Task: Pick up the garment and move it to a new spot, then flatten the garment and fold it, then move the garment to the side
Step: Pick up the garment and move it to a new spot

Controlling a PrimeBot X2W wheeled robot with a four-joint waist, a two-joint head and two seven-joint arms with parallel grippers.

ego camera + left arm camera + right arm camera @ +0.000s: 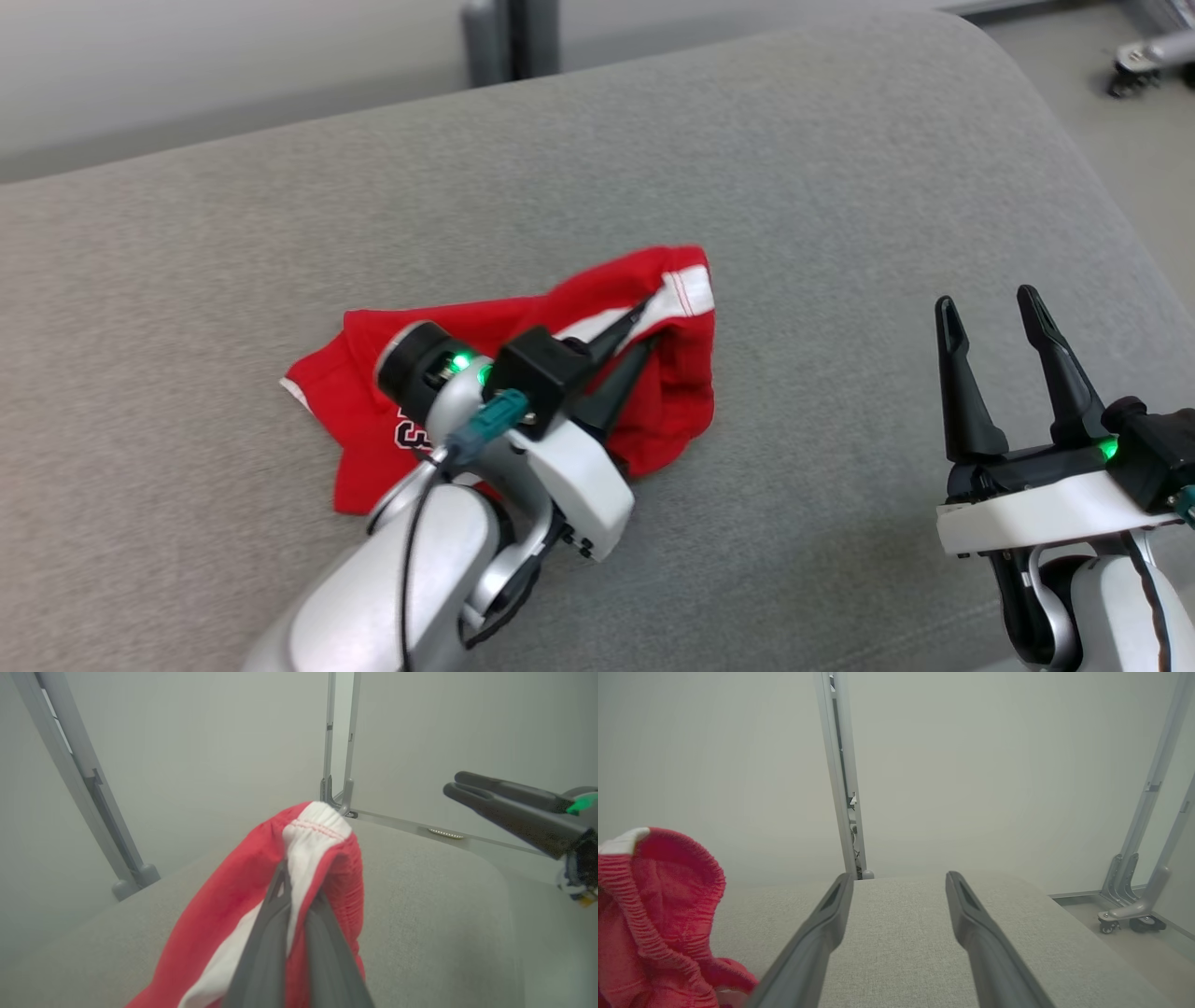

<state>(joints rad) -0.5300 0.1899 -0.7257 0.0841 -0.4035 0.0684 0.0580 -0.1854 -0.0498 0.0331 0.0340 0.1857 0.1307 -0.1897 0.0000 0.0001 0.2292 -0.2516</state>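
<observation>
Left tool (pixel 646 327) is clenched on the white-striped waistband of the red garment (pixel 359 397), which sits bunched near the middle of the grey padded surface (pixel 794 159). The waistband end stands raised; the rest lies on the surface. Right tool (pixel 987 308) is released, fingers spread and empty, near the right edge, well apart from the garment.

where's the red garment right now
In the head view, the red garment sits left of centre on the grey cushion, its white-striped edge pinched by the left gripper.
</observation>
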